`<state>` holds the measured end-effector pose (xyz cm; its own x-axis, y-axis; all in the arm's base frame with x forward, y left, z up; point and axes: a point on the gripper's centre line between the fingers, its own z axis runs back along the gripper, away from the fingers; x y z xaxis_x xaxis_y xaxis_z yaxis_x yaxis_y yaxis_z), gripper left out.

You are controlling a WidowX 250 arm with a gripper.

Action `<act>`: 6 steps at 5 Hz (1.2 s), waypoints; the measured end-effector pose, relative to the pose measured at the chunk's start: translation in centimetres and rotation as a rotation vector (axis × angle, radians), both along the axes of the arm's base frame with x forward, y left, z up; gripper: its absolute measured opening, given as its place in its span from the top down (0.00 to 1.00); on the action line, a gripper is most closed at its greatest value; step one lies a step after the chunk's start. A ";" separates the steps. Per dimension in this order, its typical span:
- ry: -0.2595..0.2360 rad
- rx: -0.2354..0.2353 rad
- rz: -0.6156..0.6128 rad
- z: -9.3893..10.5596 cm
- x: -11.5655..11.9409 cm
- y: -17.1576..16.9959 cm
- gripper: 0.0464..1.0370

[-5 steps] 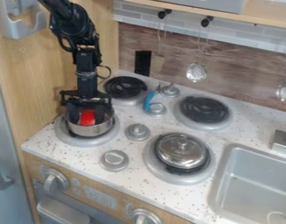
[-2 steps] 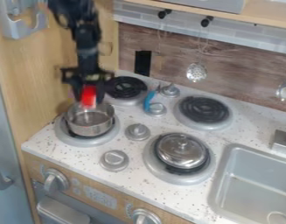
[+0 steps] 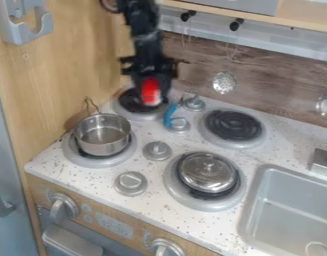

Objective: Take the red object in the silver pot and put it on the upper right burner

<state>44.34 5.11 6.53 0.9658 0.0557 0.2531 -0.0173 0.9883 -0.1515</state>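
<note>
Clearly, red object within hand.

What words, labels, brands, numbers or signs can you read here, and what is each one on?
None that I can quote.
Stove's wooden front panel, between the two knobs: pale marks, too blurred to read.
Same panel, beside the left knob: small round marks, also too blurred.
Silver pot: no lettering that I can make out.
</note>
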 end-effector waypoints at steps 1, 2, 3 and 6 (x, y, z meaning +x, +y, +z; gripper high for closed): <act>0.002 -0.051 -0.122 -2.3 1.4 -3.0 0.50; -0.046 -0.033 -0.211 -5.3 3.5 -6.3 0.50; -0.076 0.037 -0.255 -7.4 4.9 -7.8 0.50; -0.202 0.057 -0.264 -8.7 7.8 -11.1 0.50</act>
